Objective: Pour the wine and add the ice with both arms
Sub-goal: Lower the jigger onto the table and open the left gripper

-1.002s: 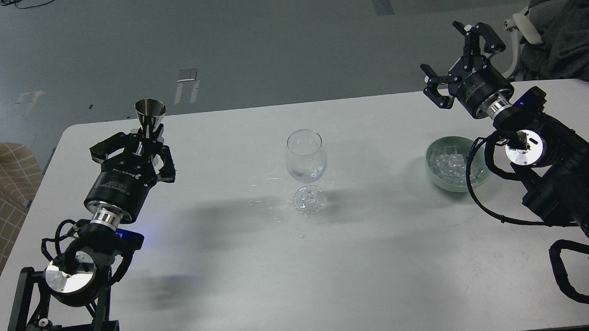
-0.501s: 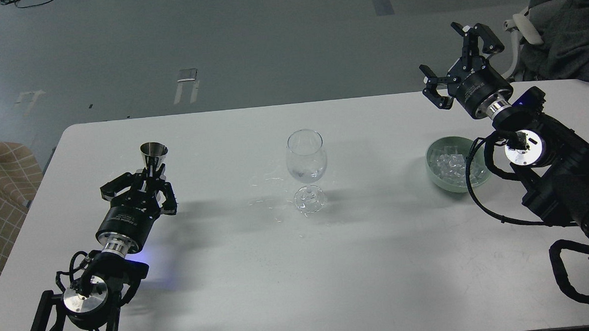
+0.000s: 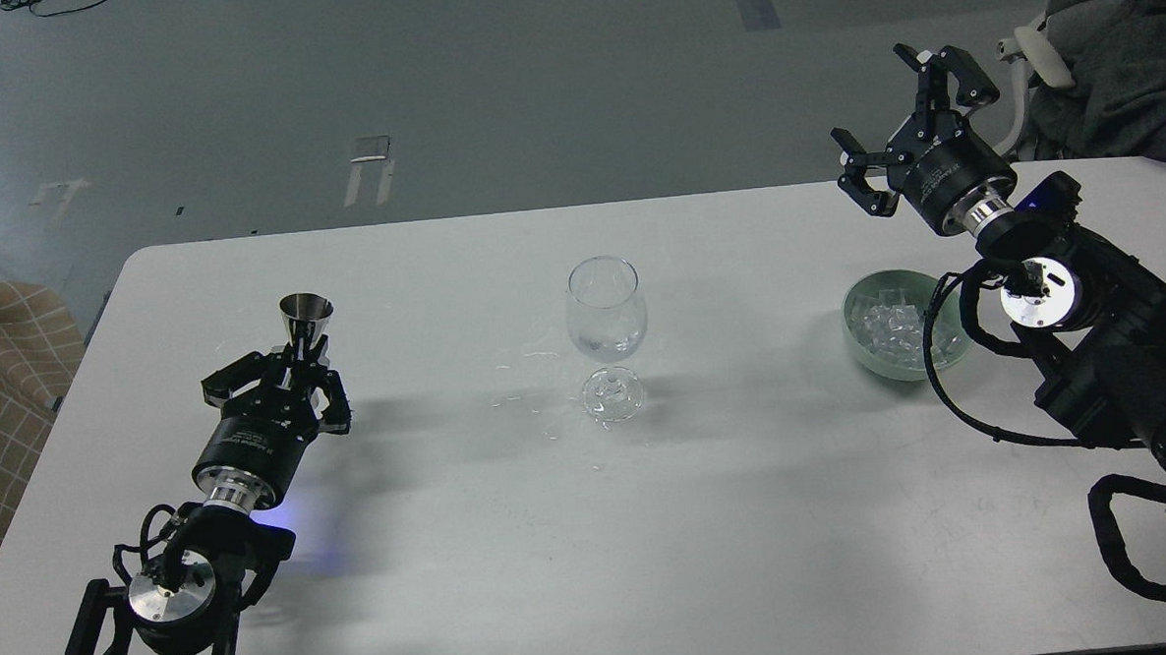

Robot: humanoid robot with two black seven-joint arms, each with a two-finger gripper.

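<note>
Item: white rectangular table (image 3: 750, 556), wet in front of the glass.

Item: clear stemmed wine glass (image 3: 606, 312), upright at table centre; a little colourless wine (image 3: 611, 344) sits in the bowl of it.

Item: small steel conical measuring cup (image 3: 305, 322), upright at table left, base on or just above the top. Left gripper (image 3: 295, 372), jaws pinching its lower stem.

Item: pale green round bowl (image 3: 861, 347), table right, holding clear ice cubes (image 3: 888, 326).

Item: right gripper (image 3: 904, 131), raised beyond the bowl, jaws spread wide, empty.

Step judged: setting the cup down. Advice: release only once the base rests flat, part the fingers evenly, withdraw straight back. The ice comes after; descend vertically into the bowl.
</note>
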